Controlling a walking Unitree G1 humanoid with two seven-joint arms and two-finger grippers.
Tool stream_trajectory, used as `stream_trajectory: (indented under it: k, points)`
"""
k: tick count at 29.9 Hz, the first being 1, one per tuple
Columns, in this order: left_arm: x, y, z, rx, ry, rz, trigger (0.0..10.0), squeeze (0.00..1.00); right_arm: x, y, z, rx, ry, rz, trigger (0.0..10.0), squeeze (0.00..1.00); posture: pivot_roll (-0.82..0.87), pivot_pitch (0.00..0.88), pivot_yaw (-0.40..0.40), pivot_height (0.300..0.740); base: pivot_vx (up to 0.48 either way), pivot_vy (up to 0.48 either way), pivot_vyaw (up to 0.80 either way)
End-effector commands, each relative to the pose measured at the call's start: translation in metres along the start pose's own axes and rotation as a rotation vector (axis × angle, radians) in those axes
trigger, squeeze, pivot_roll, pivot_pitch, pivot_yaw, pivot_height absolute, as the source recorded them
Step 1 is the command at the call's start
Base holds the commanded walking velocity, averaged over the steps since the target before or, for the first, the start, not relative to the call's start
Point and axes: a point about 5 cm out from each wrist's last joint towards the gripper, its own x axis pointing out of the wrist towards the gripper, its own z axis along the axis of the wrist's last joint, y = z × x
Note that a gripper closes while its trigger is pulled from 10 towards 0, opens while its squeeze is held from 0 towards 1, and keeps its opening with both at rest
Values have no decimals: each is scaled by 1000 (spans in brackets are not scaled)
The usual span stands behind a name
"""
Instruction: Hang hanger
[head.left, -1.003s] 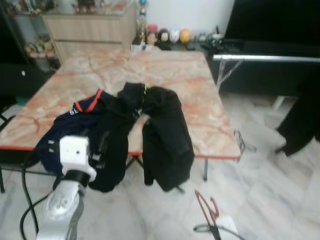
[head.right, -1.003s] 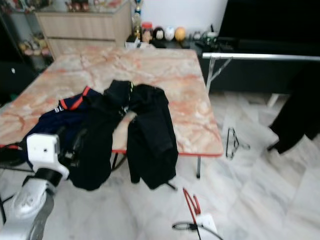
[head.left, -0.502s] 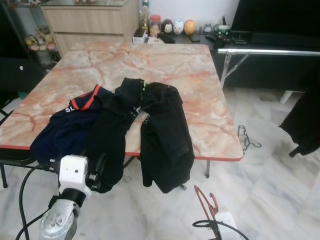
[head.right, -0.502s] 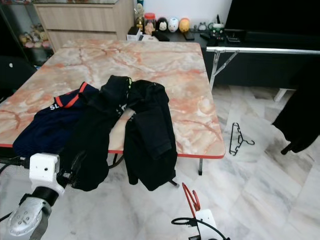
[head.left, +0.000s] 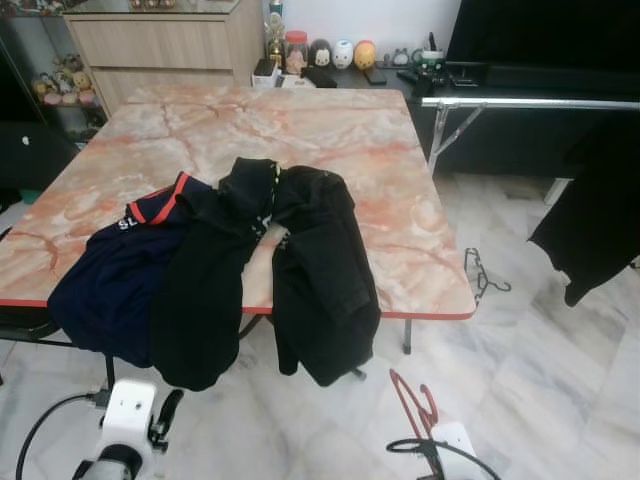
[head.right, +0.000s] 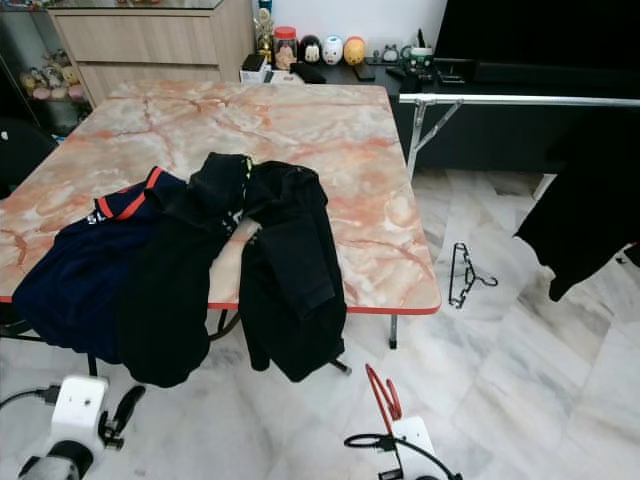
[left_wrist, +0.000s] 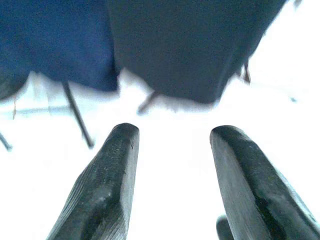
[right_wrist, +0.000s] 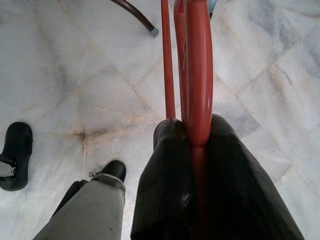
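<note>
Right end effector (right_wrist: 197, 150) clamping red hanger (right_wrist: 199, 75), hook cut off, left end effector (left_wrist: 172, 150) wide

Marble-topped table (head.left: 330, 130) on pale tiled floor (head.left: 560, 400), wooden cabinet (head.left: 160, 45) behind.

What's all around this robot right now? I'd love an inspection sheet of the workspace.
Surface: marble-patterned table, red-edged.
Job's things: red hanger; silver clothes rail.
Clutter: black jacket, navy garment, black hanger on the floor.
Grippers: right gripper shut on the red hanger; left gripper open, empty, in front of the table.
Cables: black cable beside the left arm.
Surroundings: figurines, hanging black garment.
</note>
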Motion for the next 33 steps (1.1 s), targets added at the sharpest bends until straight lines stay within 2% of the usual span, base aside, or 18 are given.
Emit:
stream_trajectory:
  k: [1,2,5,6,8,10,13,14,16,18,22,26,33]
  points:
    - [2,-1,-16,-30,74,-8,10000,0,1,0,5,3,-23,-5,10000,0,88,45,-32,740,0,0,0]
    - [2,-1,-16,-30,74,-8,10000,0,1,0,5,3,-23,-5,10000,0,88,45,-32,740,0,0,0]
    - [7,-6,-32,-80,172,-14,10000,0,1,0,5,4,-24,-6,10000,0,85,43,-32,740,0,0,0]
    - [7,-6,-32,-80,172,-14,10000,0,1,0,5,4,-24,-6,10000,0,85,43,-32,740,0,0,0]
    - [11,-13,-41,-141,216,-19,10000,0,1,0,5,1,-24,-6,10000,0,83,44,-34,740,0,0,0]
    - [13,-14,-43,-163,228,-11,10000,0,1,0,6,1,-25,-6,10000,0,85,44,-35,740,0,0,0]
    - [15,-19,-54,-213,298,9,10000,0,1,1,7,5,-29,-8,10000,0,82,42,-34,740,0,0,0]
    - [14,-22,-62,-209,355,11,10000,0,2,-2,8,44,-32,-25,10000,0,65,36,-28,740,0,0,0]
    - [14,-24,-64,-206,365,-7,10000,0,1,-6,7,126,-30,-59,10000,0,51,35,-22,740,0,0,0]
    - [14,-26,-64,-202,366,-15,10000,0,1,-12,7,162,-25,-85,10000,0,60,38,-25,740,0,0,0]
    - [14,-28,-65,-202,371,-14,10000,0,2,-13,7,90,-17,-76,10000,0,59,38,-28,740,0,0,0]
    - [12,-30,-70,-218,392,-6,10000,0,1,-15,5,126,-17,-91,10000,0,54,37,-26,740,0,0,0]
    - [3,-33,-84,-181,466,4,10000,0,1,-12,5,130,-27,-86,10000,0,44,31,-21,740,0,0,0]
